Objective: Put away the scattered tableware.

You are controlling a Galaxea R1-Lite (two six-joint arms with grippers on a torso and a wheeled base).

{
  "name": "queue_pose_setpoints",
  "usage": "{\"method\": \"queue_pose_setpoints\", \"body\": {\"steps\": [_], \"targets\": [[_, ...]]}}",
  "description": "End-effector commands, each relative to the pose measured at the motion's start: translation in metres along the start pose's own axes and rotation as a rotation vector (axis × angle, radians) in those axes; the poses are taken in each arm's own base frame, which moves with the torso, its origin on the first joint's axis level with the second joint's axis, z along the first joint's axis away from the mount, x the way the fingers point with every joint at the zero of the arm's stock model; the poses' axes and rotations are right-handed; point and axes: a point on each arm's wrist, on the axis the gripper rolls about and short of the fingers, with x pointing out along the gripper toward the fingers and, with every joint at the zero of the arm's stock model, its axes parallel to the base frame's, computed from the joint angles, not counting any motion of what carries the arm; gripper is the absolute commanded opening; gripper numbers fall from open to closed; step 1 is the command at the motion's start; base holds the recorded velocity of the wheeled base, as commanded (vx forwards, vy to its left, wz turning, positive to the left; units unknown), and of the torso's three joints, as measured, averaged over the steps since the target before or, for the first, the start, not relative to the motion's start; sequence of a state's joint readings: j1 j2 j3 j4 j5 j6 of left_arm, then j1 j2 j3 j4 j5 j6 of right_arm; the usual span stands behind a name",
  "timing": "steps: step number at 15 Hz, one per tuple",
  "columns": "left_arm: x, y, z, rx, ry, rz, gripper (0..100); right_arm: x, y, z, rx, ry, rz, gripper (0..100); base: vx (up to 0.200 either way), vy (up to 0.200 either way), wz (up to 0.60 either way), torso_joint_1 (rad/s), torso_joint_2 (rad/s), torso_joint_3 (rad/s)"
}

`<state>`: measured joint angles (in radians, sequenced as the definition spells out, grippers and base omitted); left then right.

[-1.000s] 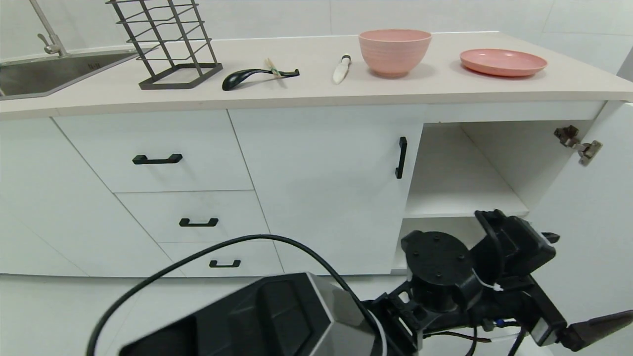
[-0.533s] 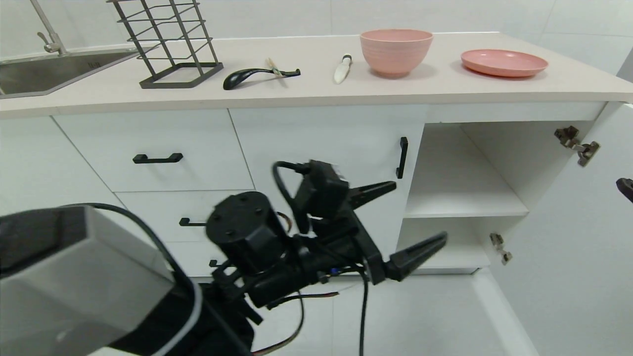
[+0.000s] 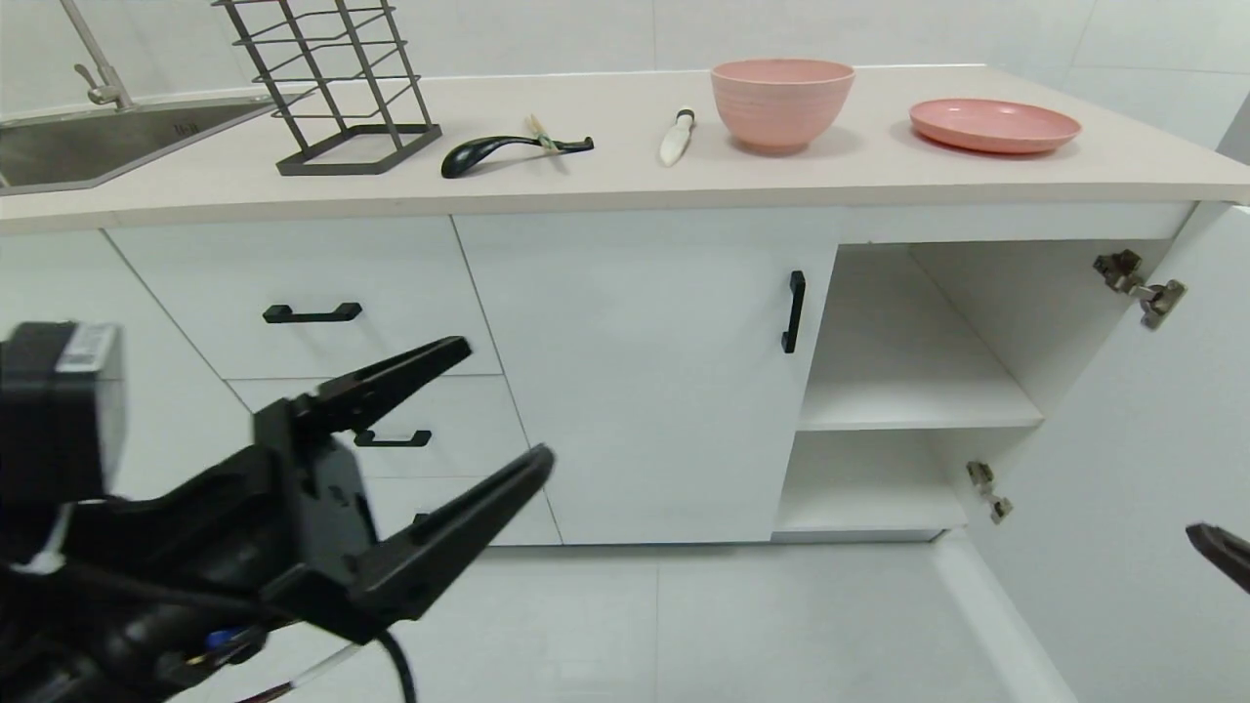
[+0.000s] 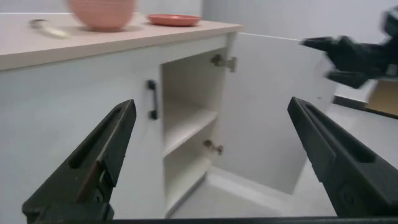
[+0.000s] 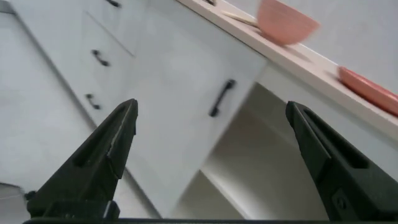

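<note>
My left pincer (image 3: 505,400) hung nearest, low on the left above the white tiled floor (image 3: 781,625). Its two black fingers were spread wide and held nothing. My right pincer (image 5: 210,112) was low on the right, near the open cabinet door (image 3: 1123,439). Its fingers were just as wide and also held nothing, and one dark fingertip of it reached in at the right edge of the head view.

Past both pincers stood the white cabinets. On the left was a stack of three drawers (image 3: 303,293), each with a black handle. In the middle was a shut door (image 3: 645,371) with an upright black handle at its right edge. On the right the open compartment had one shelf (image 3: 908,400) dividing it into an upper and a lower space. Its door was swung out toward me with the metal hinges showing.

Farther back, on top of the cabinets, lay the pale surface (image 3: 625,181) with the scattered tableware. A black spoon (image 3: 488,151) lay left of centre with chopsticks (image 3: 540,134) crossing its handle. To the right of them lay a small white-handled utensil (image 3: 675,139); I could not tell what kind. Just beside that stood a pink bowl (image 3: 781,101), upright. A pink plate (image 3: 994,123) lay flat farther right, apart from the bowl. Left of the spoon stood a dark wire rack (image 3: 342,93), and at the far left was the steel sink (image 3: 88,146) with its tap (image 3: 93,59).
</note>
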<state>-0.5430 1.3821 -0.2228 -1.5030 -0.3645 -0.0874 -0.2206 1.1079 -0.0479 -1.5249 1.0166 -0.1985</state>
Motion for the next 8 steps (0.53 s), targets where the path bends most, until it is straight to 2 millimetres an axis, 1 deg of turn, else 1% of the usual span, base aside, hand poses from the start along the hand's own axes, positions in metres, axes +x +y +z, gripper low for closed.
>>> {"method": "queue_pose_setpoints", "body": {"steps": [1,2,3,4,5,6,7,8], "targets": [[-0.084,-0.007,0.022,0.123,-0.04,0.262,100,-0.025,0.041,0.034,-0.075,-0.111,0.102,100,0.0,0.0,0.0,0.0,0.0,0.0],[-0.101,-0.015,0.021,0.159,-0.023,0.295,100,-0.036,0.056,0.038,-0.051,-0.105,0.132,100,0.0,0.0,0.0,0.0,0.0,0.0],[-0.101,-0.015,0.021,0.159,-0.023,0.295,100,-0.036,0.056,0.038,-0.051,-0.105,0.132,100,0.0,0.0,0.0,0.0,0.0,0.0],[-0.134,-0.036,0.021,0.229,-0.016,0.37,100,-0.062,0.095,0.037,0.011,-0.071,0.144,100,0.0,0.0,0.0,0.0,0.0,0.0],[-0.141,-0.042,0.021,0.241,-0.019,0.379,100,-0.068,0.105,0.035,0.022,-0.066,0.144,100,0.0,0.0,0.0,0.0,0.0,0.0],[-0.163,-0.061,0.015,0.242,0.004,0.397,100,-0.082,0.128,0.025,0.092,-0.041,0.148,100,0.0,0.0,0.0,0.0,0.0,0.0],[-0.172,-0.069,0.013,0.22,0.044,0.414,100,-0.081,0.126,0.025,0.074,-0.034,0.137,100,0.0,0.0,0.0,0.0,0.0,0.0],[-0.181,-0.076,0.008,0.197,0.09,0.431,100,-0.082,0.126,0.025,0.101,-0.03,0.128,100,0.0,0.0,0.0,0.0,0.0,0.0]]}}
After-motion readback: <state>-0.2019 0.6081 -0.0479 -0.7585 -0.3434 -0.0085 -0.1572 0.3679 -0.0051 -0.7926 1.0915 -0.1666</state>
